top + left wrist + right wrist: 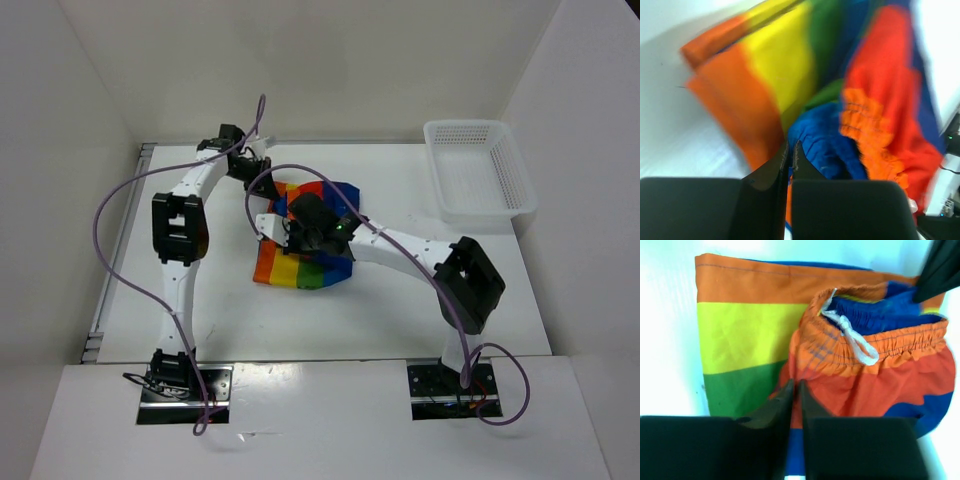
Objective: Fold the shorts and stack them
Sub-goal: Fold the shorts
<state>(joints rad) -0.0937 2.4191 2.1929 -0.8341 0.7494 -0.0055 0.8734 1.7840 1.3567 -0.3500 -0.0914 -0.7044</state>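
Rainbow shorts (292,270) lie bunched mid-desk (400,310), back-left edge pinched in the fully closed left tool (791,146). Right tool (795,384) closed too, tips on orange-red cloth under the waistband (880,340); grip unclear. White basket (480,172) back right.

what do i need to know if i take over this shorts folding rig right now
Left pincer: closed, tips at the shorts; the blur hides whether it grips cloth.
Right pincer: closed, tips on the red cloth below the waistband.
Shorts: bunched mid-table, waistband and drawstring lying over a flat striped leg. White basket stands apart, far right.
Done: a rough fold-over at most.
Left: flatten, finish the fold, stack.
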